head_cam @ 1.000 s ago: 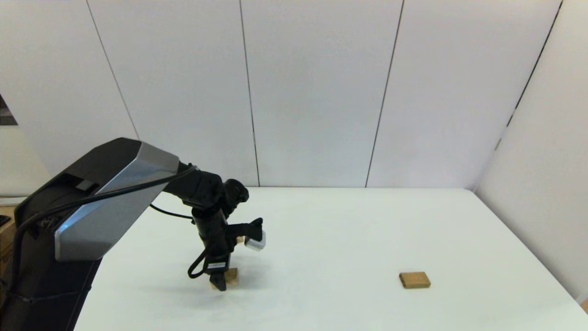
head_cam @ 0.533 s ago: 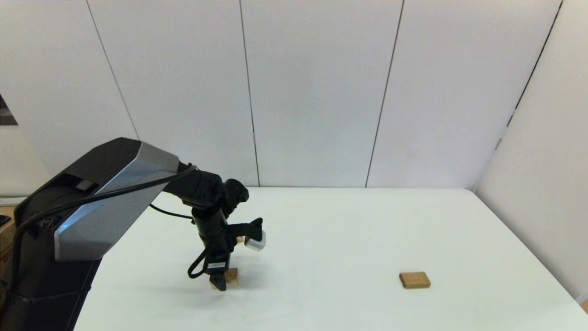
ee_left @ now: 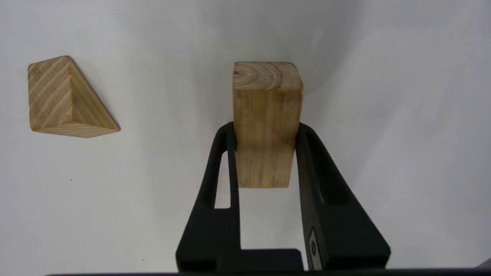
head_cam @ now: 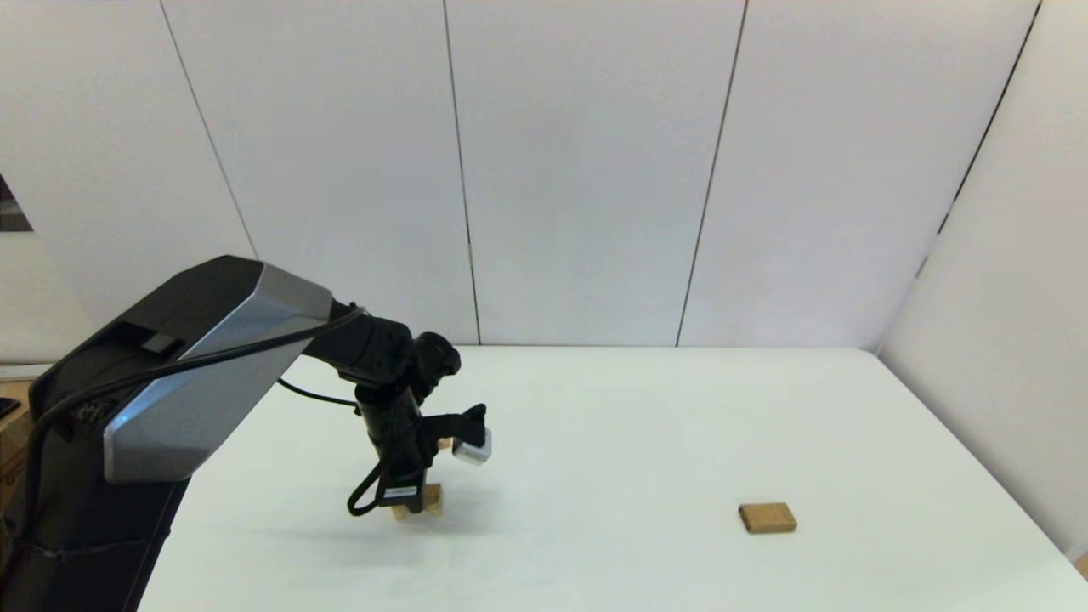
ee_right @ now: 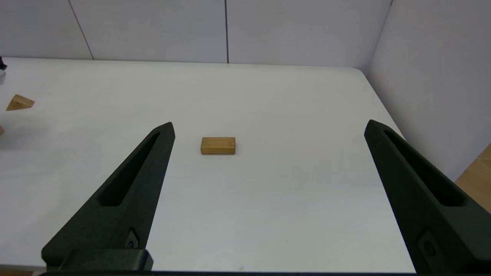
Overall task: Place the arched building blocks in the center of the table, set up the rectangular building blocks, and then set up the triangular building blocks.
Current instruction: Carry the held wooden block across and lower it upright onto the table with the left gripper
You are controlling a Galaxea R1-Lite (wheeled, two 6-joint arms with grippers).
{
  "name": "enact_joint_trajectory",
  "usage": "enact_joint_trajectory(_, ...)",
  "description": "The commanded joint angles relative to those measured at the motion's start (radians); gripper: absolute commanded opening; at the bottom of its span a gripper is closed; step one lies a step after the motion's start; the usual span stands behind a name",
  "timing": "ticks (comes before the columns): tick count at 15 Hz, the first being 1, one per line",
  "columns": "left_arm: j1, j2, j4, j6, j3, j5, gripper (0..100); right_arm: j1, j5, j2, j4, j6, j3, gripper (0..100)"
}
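Note:
My left gripper (head_cam: 409, 505) (ee_left: 264, 128) is shut on the arched building block (head_cam: 425, 501) (ee_left: 267, 99), a chunky tan wooden block held by its two sides on the white table (head_cam: 637, 425), left of centre. Its hollow face does not show. The triangular building block (ee_left: 65, 99) (ee_right: 19, 102) lies on the table close beside it; in the head view the left wrist hides nearly all of it. The rectangular building block (head_cam: 767, 517) (ee_right: 218, 145), a flat tan slab, lies at the front right. My right gripper (ee_right: 270, 123) is open, hanging back from that slab, outside the head view.
White wall panels stand behind the table and along its right side. The table's rounded far right corner (ee_right: 358, 71) is near the side wall. My big left arm housing (head_cam: 187, 374) fills the left foreground.
The left gripper has closed on the arched block, which is still on the table. The slab and the triangular block have not moved.

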Motion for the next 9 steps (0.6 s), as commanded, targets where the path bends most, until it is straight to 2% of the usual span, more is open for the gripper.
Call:
enact_joint_trajectory(1, -0.004, -0.005, 0.003, 0.006, -0.007, -0.007, 0, 0.002, 0.0, 0.0, 0.0, 0.0, 0.0, 100)
enact_joint_trajectory(5, -0.063, -0.088, -0.008, -0.05, -0.031, -0.008, 0, 0.0, 0.0, 0.0, 0.0, 0.0, 0.0, 100)
enact_joint_trajectory(9, -0.204, -0.11, 0.005, -0.181, -0.108, -0.008, 0, 0.0, 0.0, 0.0, 0.0, 0.0, 0.0, 100)
